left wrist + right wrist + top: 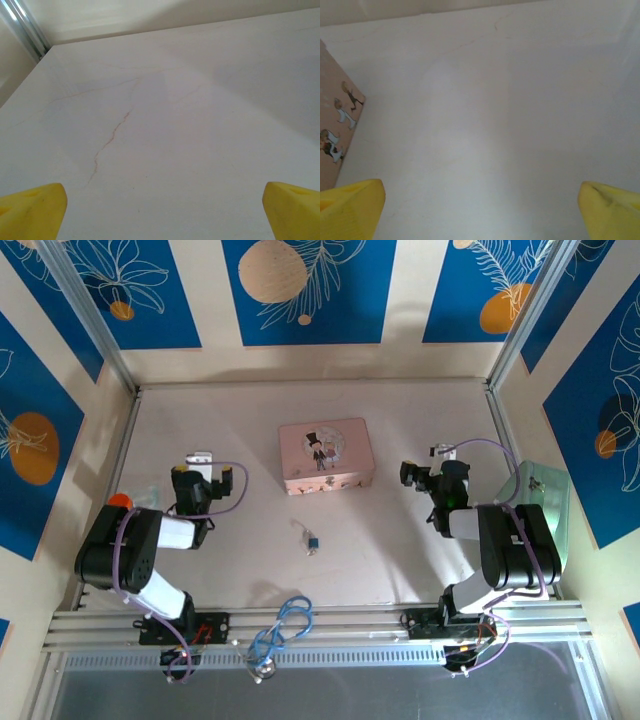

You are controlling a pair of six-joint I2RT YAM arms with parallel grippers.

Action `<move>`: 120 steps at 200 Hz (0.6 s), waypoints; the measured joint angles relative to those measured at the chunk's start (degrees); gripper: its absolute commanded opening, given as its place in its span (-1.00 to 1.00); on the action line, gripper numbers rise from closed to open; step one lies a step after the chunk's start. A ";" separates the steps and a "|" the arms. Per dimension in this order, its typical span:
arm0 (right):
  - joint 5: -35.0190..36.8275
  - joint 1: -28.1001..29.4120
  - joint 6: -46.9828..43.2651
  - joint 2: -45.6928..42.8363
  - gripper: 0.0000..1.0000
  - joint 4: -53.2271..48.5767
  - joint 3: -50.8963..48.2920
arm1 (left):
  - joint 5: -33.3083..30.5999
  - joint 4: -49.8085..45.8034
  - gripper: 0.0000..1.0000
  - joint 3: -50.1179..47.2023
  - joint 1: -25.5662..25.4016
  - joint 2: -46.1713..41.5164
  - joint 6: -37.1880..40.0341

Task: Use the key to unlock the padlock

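The padlock [313, 543] is a tiny blue body lying on the white table in front of the pink tin. A thin silvery piece [301, 530] sticks out from its upper left; it is too small to tell whether this is the key or the shackle. My left gripper [204, 468] hovers over the table's left part, well left of the padlock. In the left wrist view its yellow fingertips [35, 212] stand far apart, open over bare table. My right gripper [432, 468] is at the right, beside the tin. Its yellow fingertips [350, 210] are open too, holding nothing.
The pink picture tin [326, 455] sits mid-table, and its side edge [337, 125] shows at the left of the right wrist view. A pale green box [541, 496] stands by the right wall. Blue cable loops [285, 624] lie on the front rail. Walls close in the table.
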 measured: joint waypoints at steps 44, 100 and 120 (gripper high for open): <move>-0.96 0.04 0.00 0.00 0.98 1.29 0.00 | 0.04 0.76 0.99 -0.07 0.00 0.00 0.02; -1.25 0.04 0.00 0.00 0.98 1.31 0.00 | 1.07 0.85 0.99 -0.07 0.00 0.00 0.04; -1.25 0.04 0.02 0.00 0.98 1.31 0.00 | 1.18 0.90 0.99 -0.07 0.00 0.00 0.04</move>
